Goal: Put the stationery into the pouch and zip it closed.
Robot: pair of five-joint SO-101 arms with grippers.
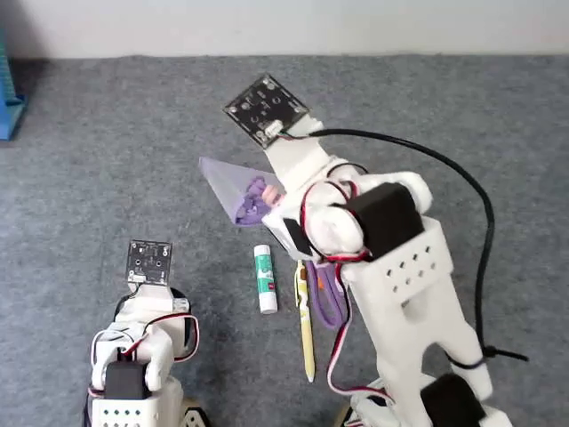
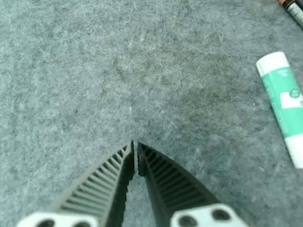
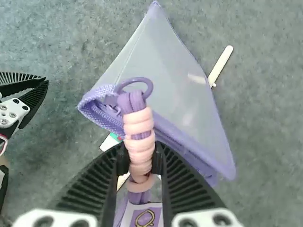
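right claw: clamped tight on the pink coiled cord, which sits squeezed between the two ribbed jaws
cord end: runs from the jaws to a purple ring at the zip end of the pouch
pouch: clear sides with purple trim, tilted from that cord, one corner pointing away from the claw; how far the zip is open cannot be told
glue stick: flat on the grey mat, just beside the pouch and outside it
pencil: yellow, lying near the glue stick, its upper end under the right arm, also outside the pouch
left claw: jaws meeting at the tips, nothing in them, low over bare mat with the glue stick near
step in hand: probably steadying the pouch by its cord so that it can be filled
doing it well: hold the cord firmly, turn the mouth toward the left arm, and let the pouch rest on the mat so it does not swing while the glue stick goes in
right arm pose: stretched forward, wrist bent down over the pouch
left arm pose: folded close to its base, claw aimed down at the mat
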